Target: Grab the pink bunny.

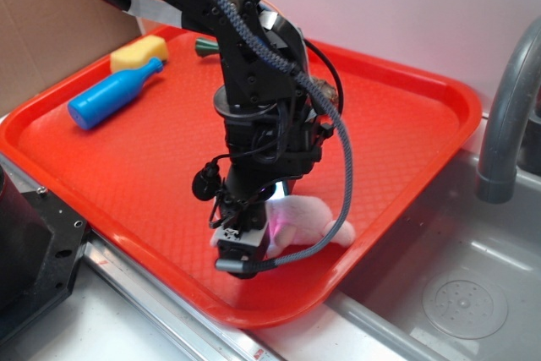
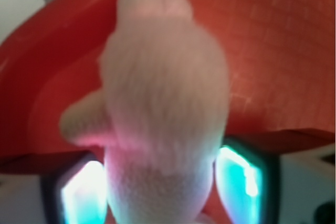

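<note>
Landmark: red tray [image 1: 406, 116]; every place below is given relative to it.
Claw: gripper [image 1: 241, 243] lowered over the tray's near-right corner; in the wrist view the bunny sits between the two lit fingers [image 2: 84, 192], one on either side of it. They flank it closely, but blur hides whether the pads press the plush, so I cannot tell if it is clenched or merely straddling.
Task thing: pink bunny [image 1: 300, 219] lies at the tray's near-right corner, just inside the rim, partly hidden by the gripper; in the wrist view [image 2: 163, 108] it fills the middle of the frame.
Done (judged): approach and descent, claw centred on the bunny.
Left (judged): confirm closure, then lift; the bunny looks to be resting on the tray floor, not raised.
Count, bunnies: 1.
Count, blue bottle [image 1: 114, 93]: 1, far-left part of the tray.
Count, yellow block [image 1: 138, 52]: 1, far-left corner, touching the bottle's neck.
Count, dark green item [image 1: 205, 45]: 1, at the far rim, mostly hidden by the arm.
Count, trays: 1.
</note>
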Available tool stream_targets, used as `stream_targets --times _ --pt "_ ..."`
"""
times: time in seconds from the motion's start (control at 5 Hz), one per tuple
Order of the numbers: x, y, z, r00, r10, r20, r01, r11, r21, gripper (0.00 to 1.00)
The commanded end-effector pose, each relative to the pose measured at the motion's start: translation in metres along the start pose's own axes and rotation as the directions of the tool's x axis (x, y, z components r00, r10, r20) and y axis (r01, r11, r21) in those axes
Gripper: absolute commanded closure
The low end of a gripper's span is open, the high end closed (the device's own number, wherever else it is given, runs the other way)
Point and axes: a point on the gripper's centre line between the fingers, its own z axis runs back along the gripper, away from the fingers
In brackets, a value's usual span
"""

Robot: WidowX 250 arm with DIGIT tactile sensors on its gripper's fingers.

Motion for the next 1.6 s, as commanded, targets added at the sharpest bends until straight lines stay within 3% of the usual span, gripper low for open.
stream_targets --times 0.0,0.2,0.4,0.6,0.8,1.0,1.2,1.4 --pt "0.005 -0.013 0.015 0.997 0.054 0.058 -0.056 0.998 0.035 1.00" --pt "0.000 -0.013 0.033 0.988 0.147 0.051 -0.151 0.986 0.071 1.00" --pt "-0.017 -0.011 0.069 0.942 0.329 0.065 -0.334 0.938 0.090 1.00" --pt "-0.061 0.006 0.112 0.833 0.545 0.094 -0.551 0.832 0.061 1.00" --pt "-0.102 0.016 0.131 0.707 0.697 0.122 -0.706 0.707 0.050 1.00" --pt "-0.128 0.020 0.142 0.582 0.798 0.158 -0.810 0.587 0.020 1.00" --pt "-0.147 0.029 0.151 0.492 0.851 0.185 -0.866 0.499 0.009 1.00" --pt "-0.151 0.044 0.168 0.476 0.857 0.196 -0.877 0.478 0.043 1.00"
